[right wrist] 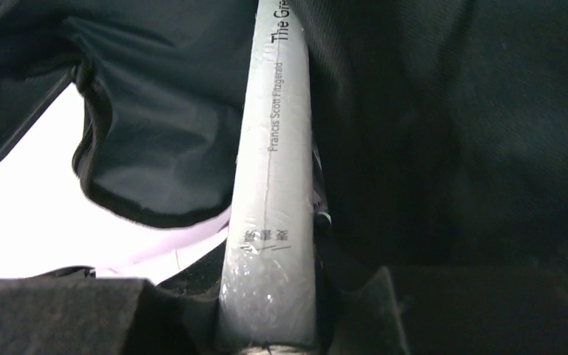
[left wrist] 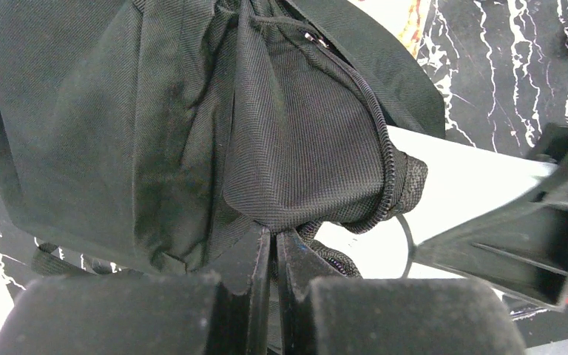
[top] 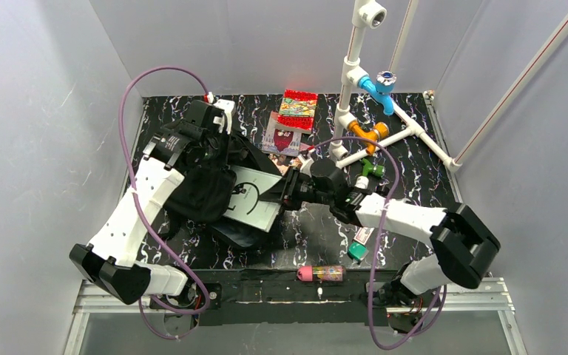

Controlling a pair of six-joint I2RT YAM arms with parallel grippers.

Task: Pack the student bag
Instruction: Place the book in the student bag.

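The student bag (top: 203, 192) is a soft black backpack lying left of centre on the marbled table. My left gripper (left wrist: 275, 237) is shut on a fold of its fabric beside the zipper (left wrist: 384, 159), holding the mouth up. My right gripper (right wrist: 270, 310) is shut on the spine of a pale grey book (right wrist: 274, 185), printed with the name Francis Scott Fitzgerald. The book (top: 255, 196) lies flat with its far end under the raised bag edge. In the top view my right gripper (top: 285, 192) holds the book's right edge. How deep the book sits in the bag is hidden.
At the back lie a red patterned packet (top: 297, 109) and a book with a face on it (top: 282, 137). A white pipe frame (top: 355, 96) with coloured fittings stands back right. Near the front edge are a bottle with a pink cap and a green item (top: 358, 251).
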